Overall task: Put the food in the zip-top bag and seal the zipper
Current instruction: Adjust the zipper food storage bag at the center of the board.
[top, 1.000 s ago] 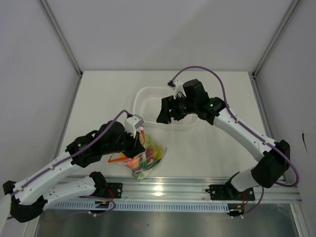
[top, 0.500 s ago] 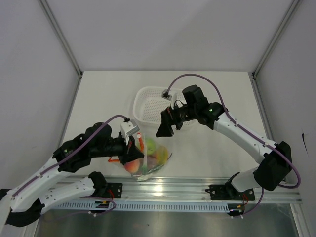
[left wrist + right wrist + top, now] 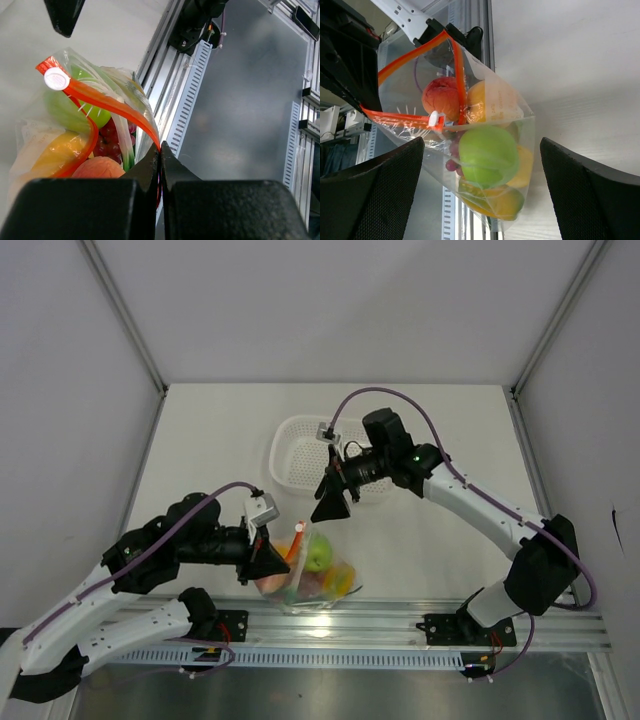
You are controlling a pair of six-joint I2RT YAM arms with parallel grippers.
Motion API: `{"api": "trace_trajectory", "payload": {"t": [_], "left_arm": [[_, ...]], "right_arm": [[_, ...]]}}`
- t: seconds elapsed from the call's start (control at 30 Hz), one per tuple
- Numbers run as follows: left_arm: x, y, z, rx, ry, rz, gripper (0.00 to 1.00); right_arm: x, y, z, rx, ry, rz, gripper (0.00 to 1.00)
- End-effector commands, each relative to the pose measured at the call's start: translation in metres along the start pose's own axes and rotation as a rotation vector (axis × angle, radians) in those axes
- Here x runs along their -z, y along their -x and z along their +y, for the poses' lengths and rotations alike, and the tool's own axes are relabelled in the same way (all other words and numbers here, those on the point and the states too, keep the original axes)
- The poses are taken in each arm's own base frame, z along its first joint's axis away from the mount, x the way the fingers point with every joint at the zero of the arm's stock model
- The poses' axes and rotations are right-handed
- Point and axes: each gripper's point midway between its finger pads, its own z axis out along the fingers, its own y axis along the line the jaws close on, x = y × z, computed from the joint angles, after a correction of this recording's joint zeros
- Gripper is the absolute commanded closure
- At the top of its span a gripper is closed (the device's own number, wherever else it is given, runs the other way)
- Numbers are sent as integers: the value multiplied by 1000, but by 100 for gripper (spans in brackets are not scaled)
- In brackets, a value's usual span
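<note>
progress: food (image 3: 487, 150) inside zip-top bag (image 3: 517, 112), at near edge of table (image 3: 200, 460); zipper (image 3: 107, 102) gaping; sealing left | left gripper (image 3: 160, 150): clamped on zipper end | right gripper (image 3: 331, 506): fingers wide apart, empty, behind bag

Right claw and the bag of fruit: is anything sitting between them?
Nothing. In the right wrist view the zip-top bag shows unobstructed between the open fingers of the right gripper; the top view shows only bare table there.

Bright, even overhead light fills all views, leaving only faint soft shadows on the white table (image 3: 200, 460), a glare patch on the silver aluminium rail (image 3: 322, 625), and sheen on the clear plastic zip-top bag (image 3: 515, 125).
</note>
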Motion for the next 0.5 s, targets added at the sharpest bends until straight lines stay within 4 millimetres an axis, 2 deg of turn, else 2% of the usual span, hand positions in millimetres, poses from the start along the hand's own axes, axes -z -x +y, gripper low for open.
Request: {"api": "trace_trajectory", "payload": {"t": [0.0,0.2,0.33,0.47], "left_arm": [[1,12,-11,-41,-60,-56,99],[0,12,-8,-32,-43,-68,99],[1,11,-4,-28,-18,-69,100],[1,10,5,-20,30,-67,99]], "right_arm": [[-6,15,2,65,49,-30,1],[-18,3,15,35,113,-21,5],[-27,-12,25,-2,146,-12,10],[-28,-16,40,-2,180,-31,13]]}}
